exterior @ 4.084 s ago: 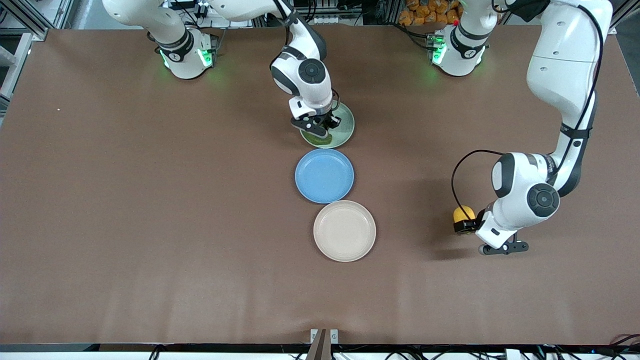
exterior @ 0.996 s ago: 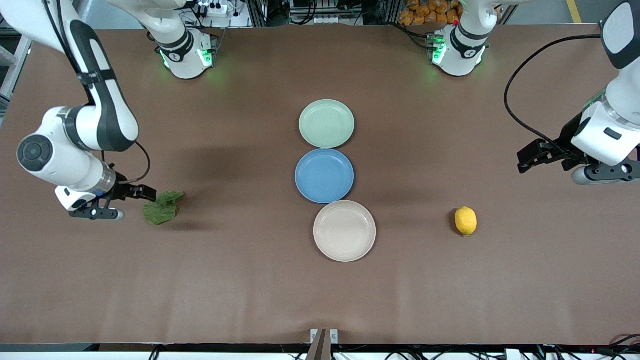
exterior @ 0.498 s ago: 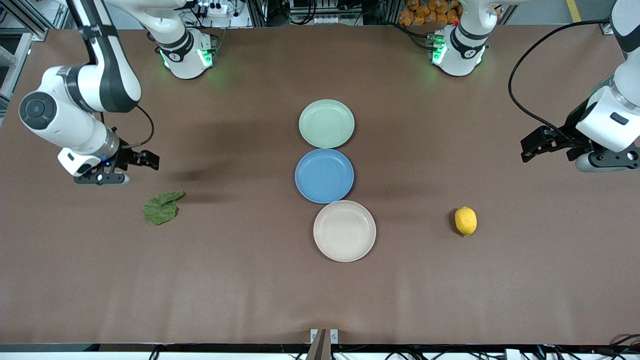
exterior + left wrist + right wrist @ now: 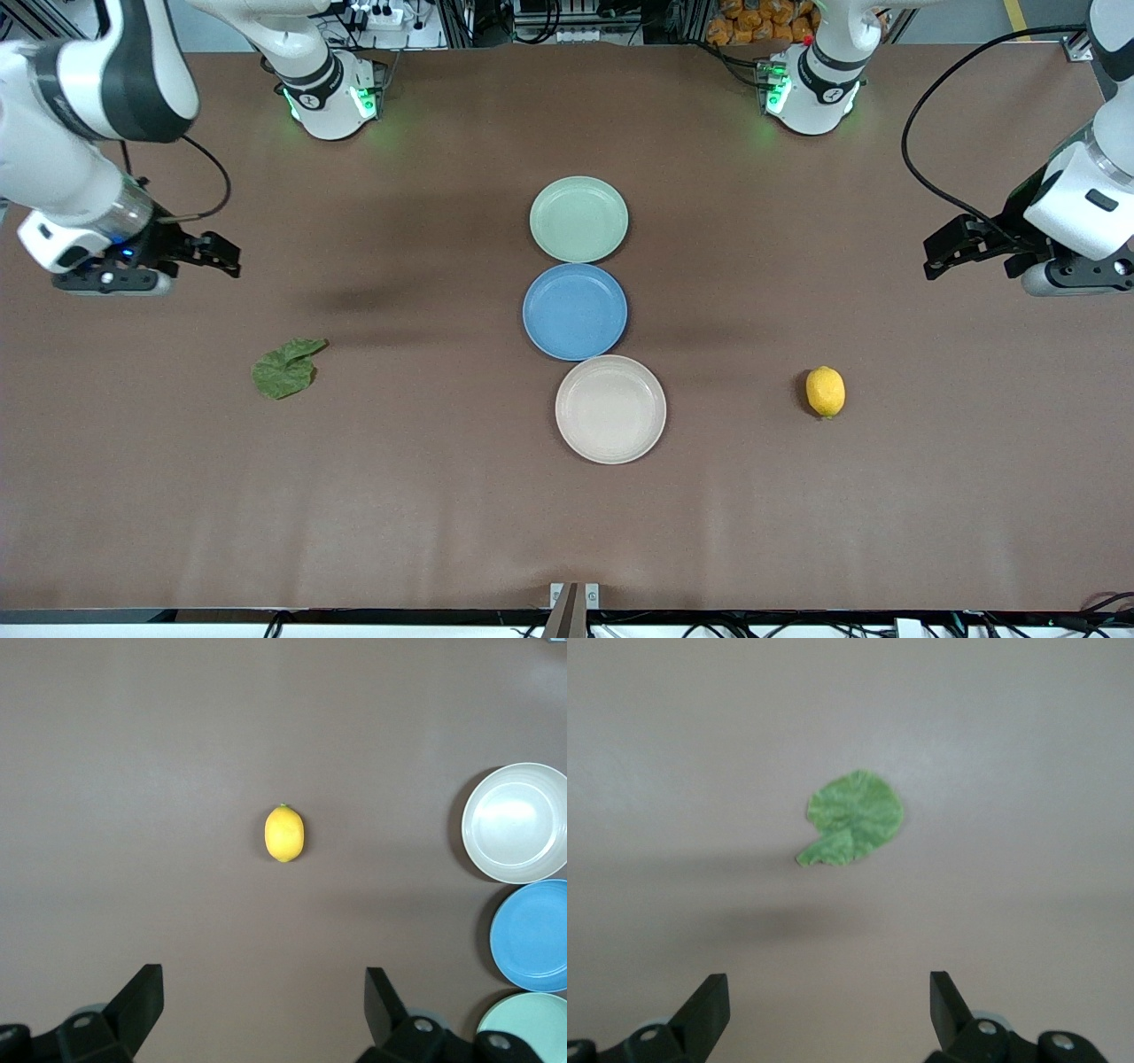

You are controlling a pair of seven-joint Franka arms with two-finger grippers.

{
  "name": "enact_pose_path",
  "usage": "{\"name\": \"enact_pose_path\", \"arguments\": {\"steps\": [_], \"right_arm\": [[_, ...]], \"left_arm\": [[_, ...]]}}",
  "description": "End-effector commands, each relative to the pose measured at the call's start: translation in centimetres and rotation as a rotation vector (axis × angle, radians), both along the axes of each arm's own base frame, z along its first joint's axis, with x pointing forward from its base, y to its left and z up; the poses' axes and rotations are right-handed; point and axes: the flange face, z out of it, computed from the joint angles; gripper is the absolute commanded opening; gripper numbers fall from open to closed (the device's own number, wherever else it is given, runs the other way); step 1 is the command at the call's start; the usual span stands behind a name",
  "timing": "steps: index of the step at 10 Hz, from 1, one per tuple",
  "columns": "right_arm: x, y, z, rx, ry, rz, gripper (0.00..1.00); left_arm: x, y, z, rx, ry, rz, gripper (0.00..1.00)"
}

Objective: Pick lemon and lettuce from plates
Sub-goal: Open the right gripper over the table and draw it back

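both plates, pale green plate (image 4: pixel 578 219) and beige plate (image 4: pixel 610 409), are bare. from the blue plate (image 4: pixel 574 311), the lemon (image 4: pixel 825 391) lies toward the left end effector (image 4: pixel 941 255), the lettuce (image 4: pixel 283 369) toward the right end effector (image 4: pixel 220 254); both released, empty, over bare tabletop (image 4: pixel 425 496).

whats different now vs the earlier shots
The right gripper took the lettuce off the green plate, let go and withdrew. The left gripper released the lemon and pulled away. Plates unmoved.

High front camera faces both robots; wrist cameras look straight down from well above the table (image 4: pixel 443 532).
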Motion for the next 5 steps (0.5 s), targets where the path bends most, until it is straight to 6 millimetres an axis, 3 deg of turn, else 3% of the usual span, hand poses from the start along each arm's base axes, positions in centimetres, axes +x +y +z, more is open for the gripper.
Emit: {"name": "enact_pose_path", "arguments": {"steps": [1,3,5], "right_arm": [[1.4,0.3,8.3,0.014,-0.068,0.012,1.00],[1.5,1.3,16.1,0.017,-0.116,0.030,1.00],[1.0,1.4,19.5,0.022,-0.104,0.032,1.00]], "left_arm": [[-0.5,0.3,0.2,-0.018,0.013,-0.020,1.00],[-0.5,0.3,0.1,-0.019,0.015,-0.020,1.00],[-0.4,0.2,-0.1,-0.031,0.018,-0.016,1.00]]}}
